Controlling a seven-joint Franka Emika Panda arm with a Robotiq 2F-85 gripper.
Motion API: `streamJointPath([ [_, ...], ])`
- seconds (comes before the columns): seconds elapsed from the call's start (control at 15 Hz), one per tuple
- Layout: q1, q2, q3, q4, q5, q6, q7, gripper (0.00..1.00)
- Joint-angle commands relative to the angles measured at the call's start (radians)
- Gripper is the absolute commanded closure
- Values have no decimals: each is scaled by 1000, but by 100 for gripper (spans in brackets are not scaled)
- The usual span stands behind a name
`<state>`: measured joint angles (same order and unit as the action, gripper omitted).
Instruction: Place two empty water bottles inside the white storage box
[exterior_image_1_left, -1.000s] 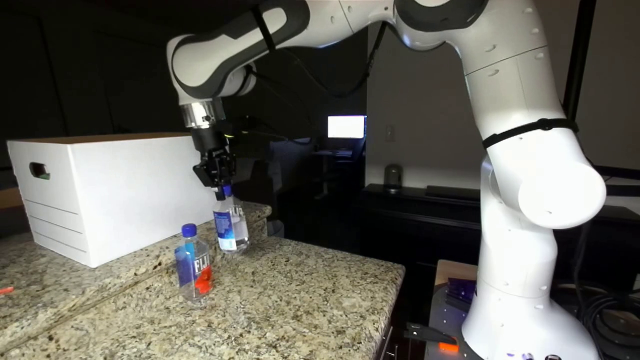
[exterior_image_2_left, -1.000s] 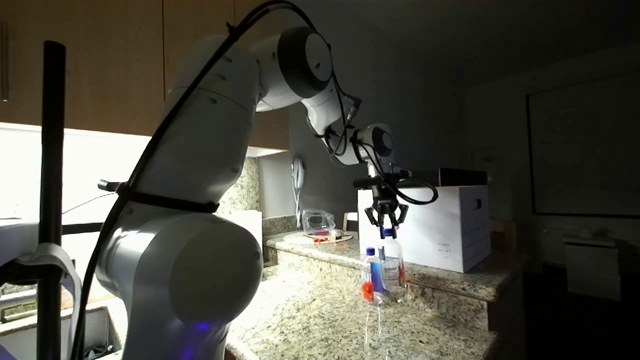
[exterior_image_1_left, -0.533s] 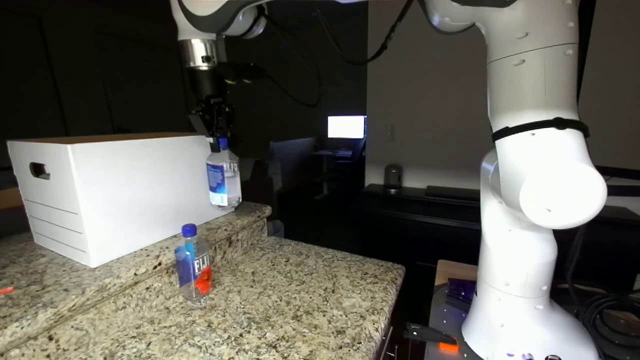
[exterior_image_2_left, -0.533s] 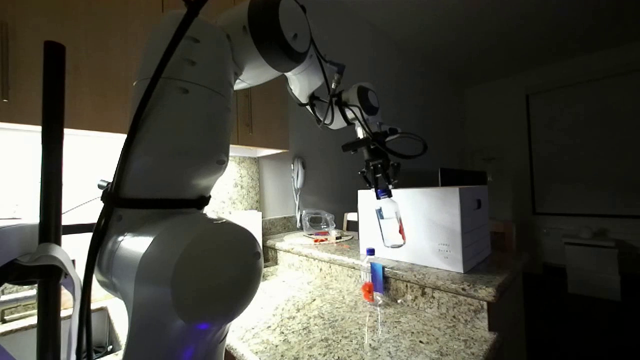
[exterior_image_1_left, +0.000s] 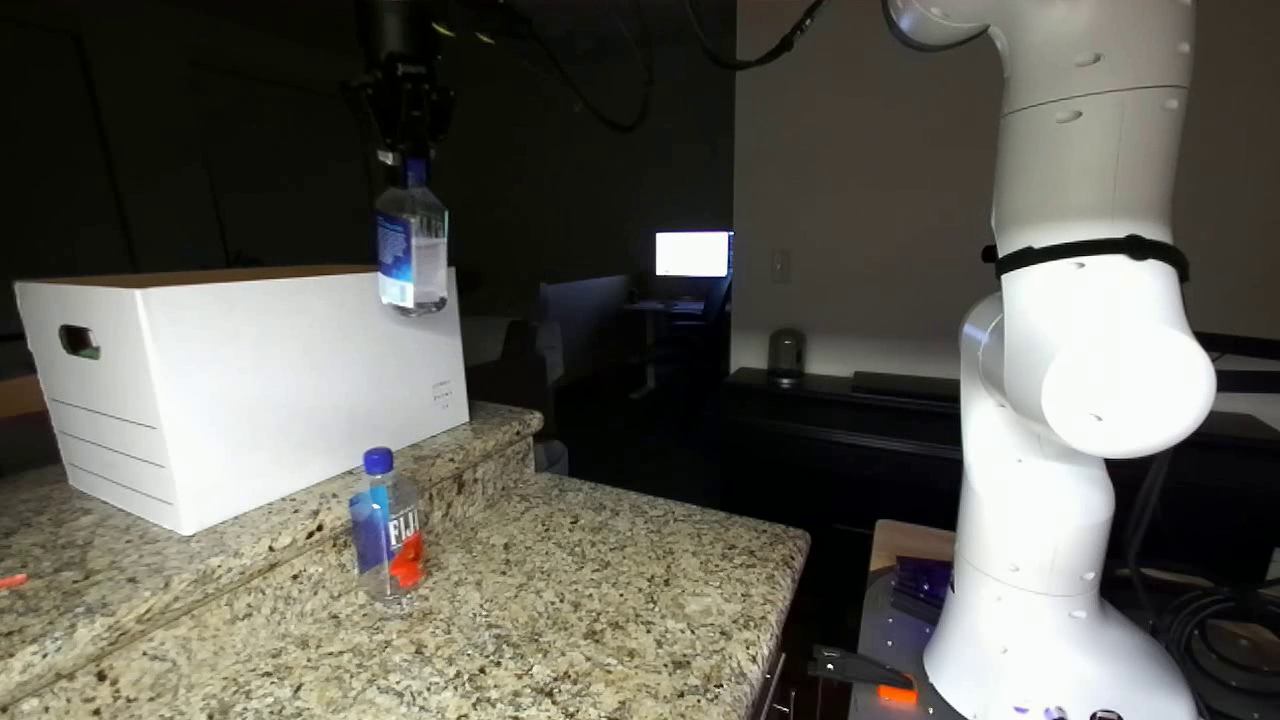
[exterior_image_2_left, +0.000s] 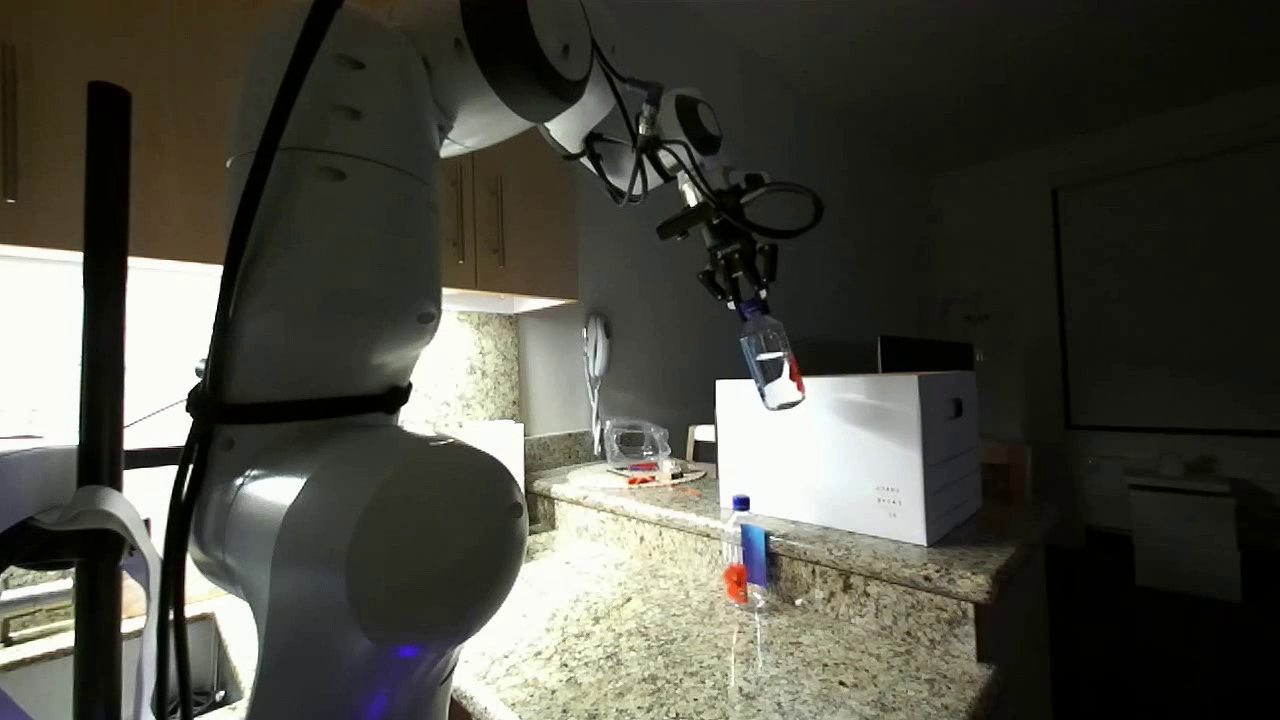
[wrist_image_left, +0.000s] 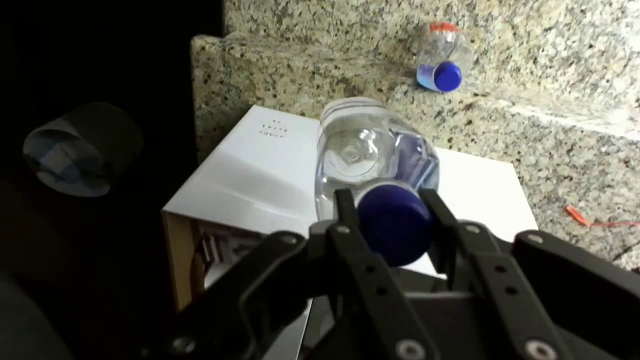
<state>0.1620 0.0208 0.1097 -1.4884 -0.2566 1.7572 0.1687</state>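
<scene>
Wrist view and exterior views alike give us a speckled tan stone counter (exterior_image_1_left: 620, 590), built on two levels, well below the black two-fingered gripper (wrist_image_left: 390, 210). Next in size, on the upper level and beneath the gripper, sits a large white cardboard storage box (exterior_image_1_left: 290, 400), rectangular and open on top; too little of its inside shows for us to say what it holds.

Our gripper is closed on a clear plastic water bottle (exterior_image_2_left: 772, 365) with a blue label, which hangs from the fingertips (wrist_image_left: 345, 205), clear of the counter and leaning as an exterior view has it. In both exterior views its base shows against the outside of the box's long wall, so we judge it is not yet over the opening; whether it touches the wall we cannot tell. A second clear plastic bottle (exterior_image_1_left: 385, 535), blue-labelled with a red-orange patch, stands upright on the lower level, farther below the gripper and well apart from it. Smallest is the held bottle's blue plastic cap (wrist_image_left: 395, 225), caught between the fingertips.

Of the whole job we count one grasp and one lift done, with neither bottle in the box. By our judgement we have yet to carry the held bottle past the wall, lower it and let go, then come down for the second and repeat.
</scene>
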Motion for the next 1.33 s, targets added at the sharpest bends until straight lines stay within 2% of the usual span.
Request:
streamJointPath([
  [0.0, 11, -48, 16, -7, -92, 121, 48, 85],
  [0.47, 12, -70, 19, -48, -245, 474, 168, 84],
  [0.67, -6, -34, -2, -58, -265, 637, 211, 85],
  [0.87, -20, 30, -37, -53, -227, 750, 212, 84],
  [1.27, -49, 200, -74, 20, -100, 843, 159, 84],
])
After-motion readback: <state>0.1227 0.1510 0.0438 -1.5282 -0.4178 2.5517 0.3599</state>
